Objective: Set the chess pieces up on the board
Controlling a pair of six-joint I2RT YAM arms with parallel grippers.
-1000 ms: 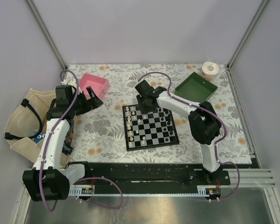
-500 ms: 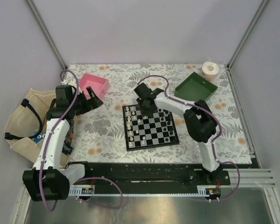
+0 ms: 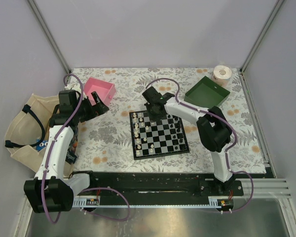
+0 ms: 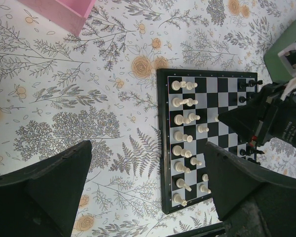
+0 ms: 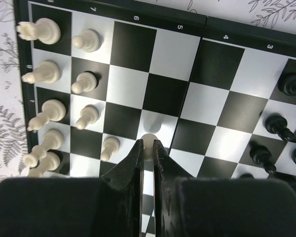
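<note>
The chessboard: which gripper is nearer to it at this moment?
Right. The right gripper is over the chessboard's far half, shut on a white pawn. The left gripper hangs open off to its left, beside the pink tray.

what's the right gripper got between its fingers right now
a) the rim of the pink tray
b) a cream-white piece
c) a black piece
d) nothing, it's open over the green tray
B: in the right wrist view the right gripper is closed on a small cream-white piece over the middle squares of the board, with the black pieces off to one side.
</note>
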